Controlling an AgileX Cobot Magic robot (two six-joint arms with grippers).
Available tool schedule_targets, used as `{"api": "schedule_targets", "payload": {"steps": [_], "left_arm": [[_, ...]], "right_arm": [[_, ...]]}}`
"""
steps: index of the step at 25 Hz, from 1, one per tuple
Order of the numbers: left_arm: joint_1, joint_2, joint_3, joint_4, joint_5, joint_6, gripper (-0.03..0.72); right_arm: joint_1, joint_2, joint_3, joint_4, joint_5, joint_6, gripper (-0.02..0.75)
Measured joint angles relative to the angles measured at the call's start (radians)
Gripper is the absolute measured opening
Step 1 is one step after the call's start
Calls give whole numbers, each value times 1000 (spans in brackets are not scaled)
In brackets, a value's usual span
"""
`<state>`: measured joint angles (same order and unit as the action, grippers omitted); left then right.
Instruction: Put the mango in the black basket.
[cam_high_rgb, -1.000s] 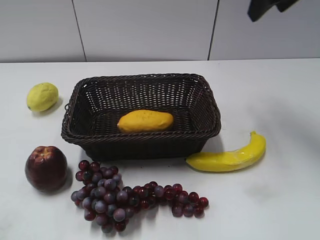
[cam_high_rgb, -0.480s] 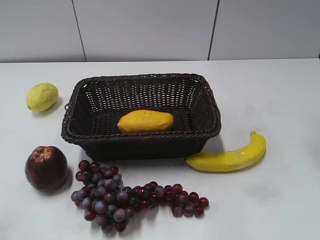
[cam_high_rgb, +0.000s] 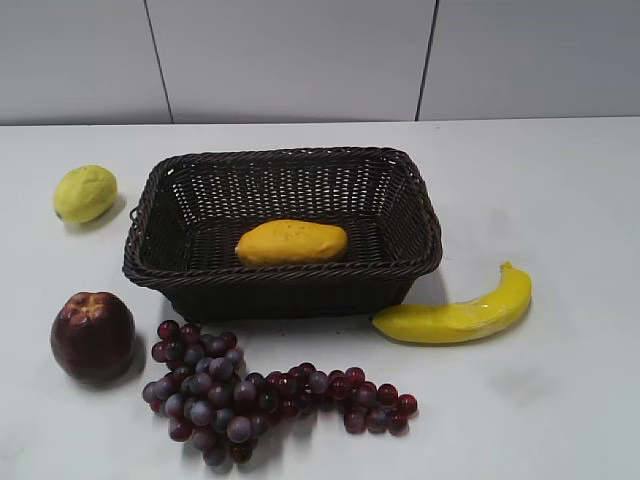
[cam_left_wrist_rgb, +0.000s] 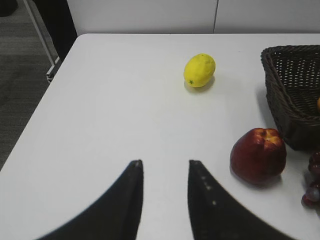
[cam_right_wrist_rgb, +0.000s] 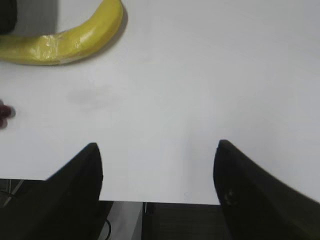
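Note:
The orange-yellow mango (cam_high_rgb: 291, 241) lies on the floor of the black basket (cam_high_rgb: 400, 170) in the middle of the white table. Neither gripper shows in the exterior view. In the left wrist view my left gripper (cam_left_wrist_rgb: 164, 164) is open and empty above the bare table, left of the basket's corner (cam_left_wrist_rgb: 280, 75). In the right wrist view my right gripper (cam_right_wrist_rgb: 157, 146) is wide open and empty above the table's front edge, away from the basket.
A lemon (cam_high_rgb: 84, 192) lies left of the basket, a red apple (cam_high_rgb: 92, 336) at its front left, purple grapes (cam_high_rgb: 240, 390) in front, a banana (cam_high_rgb: 460, 312) at its front right. The banana also shows in the right wrist view (cam_right_wrist_rgb: 65, 40).
A dark arm part at the top right of the exterior view one second ago has left the view. The mango and other fruit have not moved.

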<state>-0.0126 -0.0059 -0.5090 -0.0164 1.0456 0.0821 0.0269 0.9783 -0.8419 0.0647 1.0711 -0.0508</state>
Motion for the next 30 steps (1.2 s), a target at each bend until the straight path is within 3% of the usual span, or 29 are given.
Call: {"api": "schedule_targets", "payload": {"steps": [15,30], "left_arm": [[0,0,0,0,0,0,240],[0,0,0,0,0,0,240]], "right_arm": [[0,-596,328,3,-8,1,594],[0,-871,338,3,-15,1,593]]}}
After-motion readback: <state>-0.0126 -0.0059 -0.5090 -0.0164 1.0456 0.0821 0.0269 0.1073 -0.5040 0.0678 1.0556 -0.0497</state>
